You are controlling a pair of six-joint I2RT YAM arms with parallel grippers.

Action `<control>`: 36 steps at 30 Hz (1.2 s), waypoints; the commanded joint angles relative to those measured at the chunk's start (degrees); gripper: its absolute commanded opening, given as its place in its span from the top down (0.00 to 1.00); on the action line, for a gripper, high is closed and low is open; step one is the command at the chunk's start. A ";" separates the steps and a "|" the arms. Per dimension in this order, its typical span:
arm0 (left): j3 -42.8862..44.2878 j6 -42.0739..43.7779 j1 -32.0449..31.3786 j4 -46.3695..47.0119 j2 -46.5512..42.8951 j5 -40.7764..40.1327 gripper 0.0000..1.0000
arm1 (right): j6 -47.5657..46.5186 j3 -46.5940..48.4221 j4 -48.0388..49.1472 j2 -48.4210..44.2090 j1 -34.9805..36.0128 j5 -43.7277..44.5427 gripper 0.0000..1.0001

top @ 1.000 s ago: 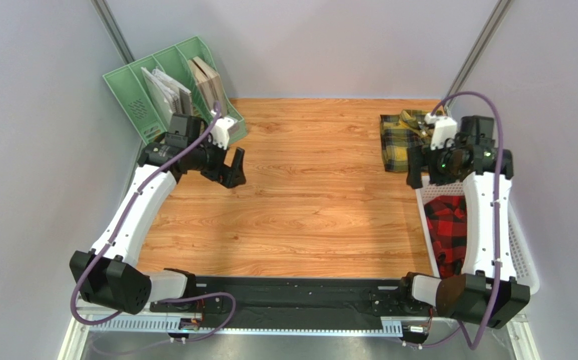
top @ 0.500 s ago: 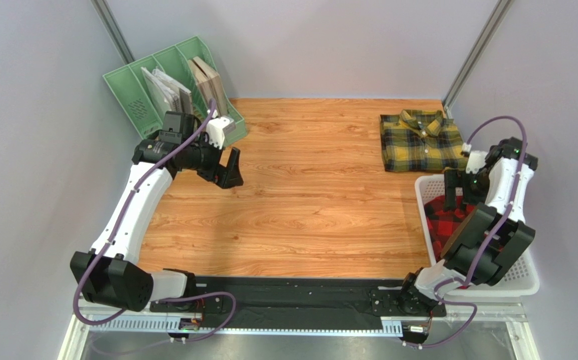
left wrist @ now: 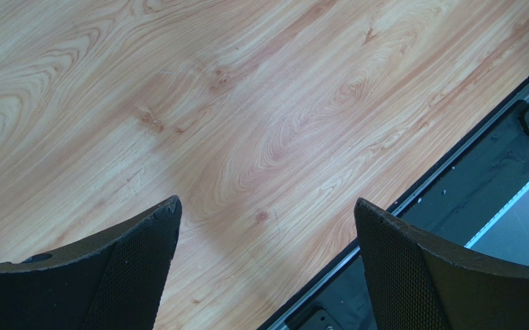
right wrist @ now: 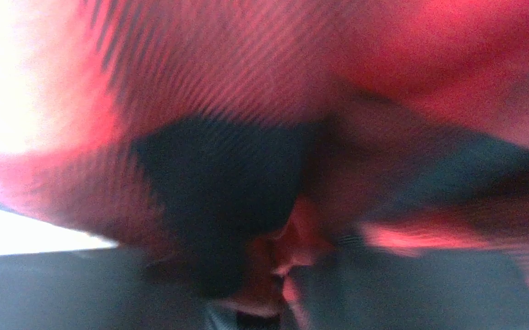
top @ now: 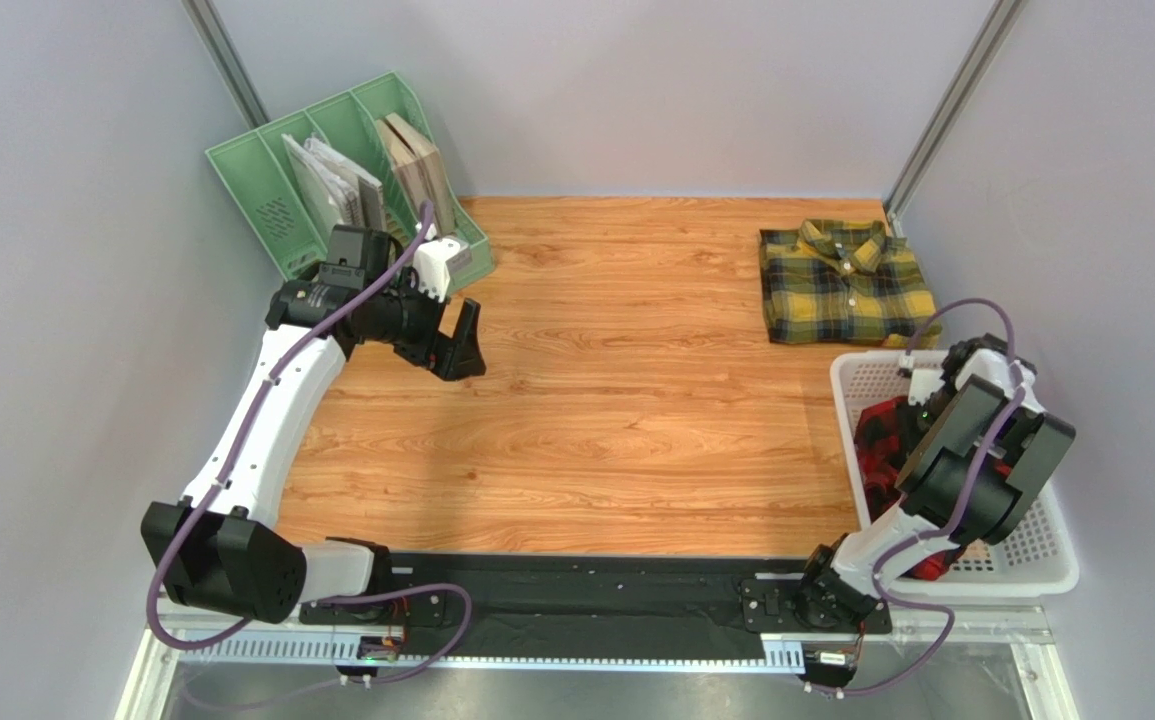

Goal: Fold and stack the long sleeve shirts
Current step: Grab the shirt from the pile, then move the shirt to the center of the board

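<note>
A: Right claw [right wrist: 281, 271]?
B: Down in the basket [top: 1041, 558], fingers nearly together, pinching a fold of the red-and-black shirt [top: 879, 450]. Shirt bunched around it; axis unreadable.
A: Yellow-and-green shirt [top: 843, 282]?
B: Beyond that claw. Flat, folded, collar toward the far edge, long axis left-right.
A: Left claw [left wrist: 267, 206]?
B: Spread wide above the tabletop [left wrist: 246, 103], both shirts well off to its right.

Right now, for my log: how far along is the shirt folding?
Done: yellow-and-dark-green plaid shirt lies folded on the wooden table. In hand: right fingers pressed into the red-and-black plaid shirt inside the white plastic basket. Left: folding it, stacking both.
</note>
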 commanded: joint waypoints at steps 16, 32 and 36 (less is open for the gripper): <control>4.45 -0.06 3.42 1.12 -3.66 -0.21 0.01 | 27.54 52.46 -8.65 -25.41 15.67 -58.45 1.00; -7.05 18.20 7.82 -0.90 -6.48 8.14 0.03 | 18.09 9.94 -0.28 -28.66 43.88 -37.61 0.05; -13.20 24.37 6.25 -0.29 -3.41 9.11 0.13 | 21.33 0.44 8.65 -28.49 54.09 -34.19 0.12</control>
